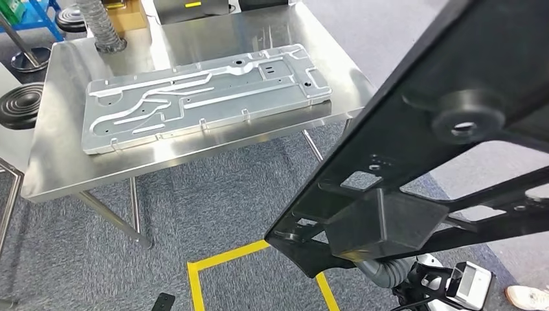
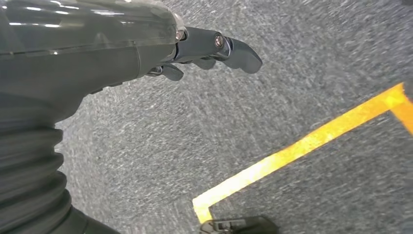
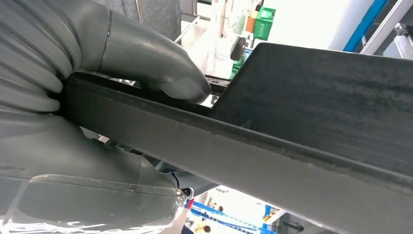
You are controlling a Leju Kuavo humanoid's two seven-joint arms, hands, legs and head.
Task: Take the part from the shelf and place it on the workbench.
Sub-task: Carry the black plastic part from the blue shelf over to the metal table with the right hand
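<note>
The part (image 1: 421, 129) is a large black frame with cut-outs and a round boss, held up close on the right of the head view and slanting over the floor. In the right wrist view my right hand (image 3: 97, 112) grips the part (image 3: 311, 97) by its edge, thumb (image 3: 160, 63) pressed on top. The steel workbench (image 1: 71, 71) stands ahead to the left, apart from the part. My left hand (image 2: 204, 48) hangs over the grey carpet, holding nothing, fingers spread.
A long machined silver plate (image 1: 207, 97) covers much of the workbench top. Black stools (image 1: 19, 107) and a grey hose (image 1: 100, 26) stand at the bench's far left. Yellow floor tape (image 1: 226, 259) runs below. A shoe (image 1: 527, 297) shows at the bottom right.
</note>
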